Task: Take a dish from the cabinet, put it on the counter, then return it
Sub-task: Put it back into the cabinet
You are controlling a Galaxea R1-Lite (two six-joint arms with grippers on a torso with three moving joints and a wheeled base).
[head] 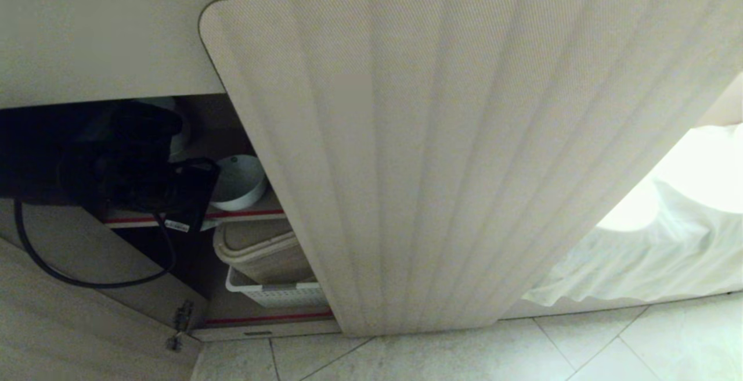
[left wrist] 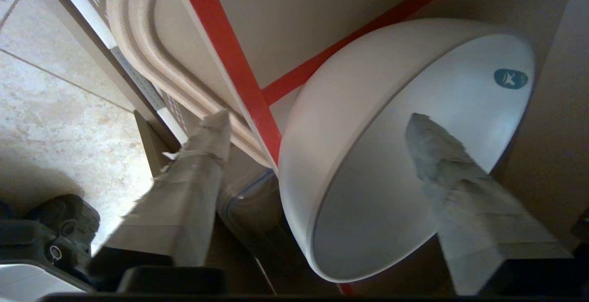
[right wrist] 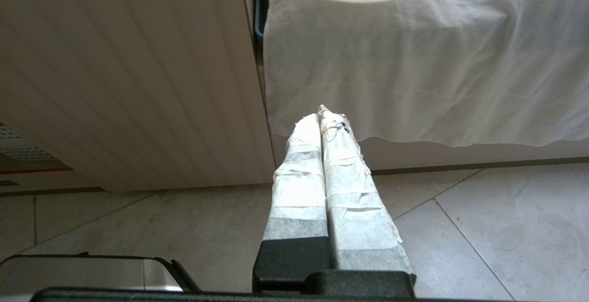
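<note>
white bowl (left wrist: 368, 122) on red-edged cabinet shelf (left wrist: 225, 49) | teal sticker (left wrist: 511, 78) inside, unreadable | left claw (left wrist: 317, 122) wide, straddling rim | right claw (right wrist: 321, 117) closed

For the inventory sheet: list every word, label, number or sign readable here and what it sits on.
No legible text anywhere.
Teal oval sticker inside the white bowl: a pale mark, unreadable.
White tag on the left arm's black cable: print too small to read.
</note>
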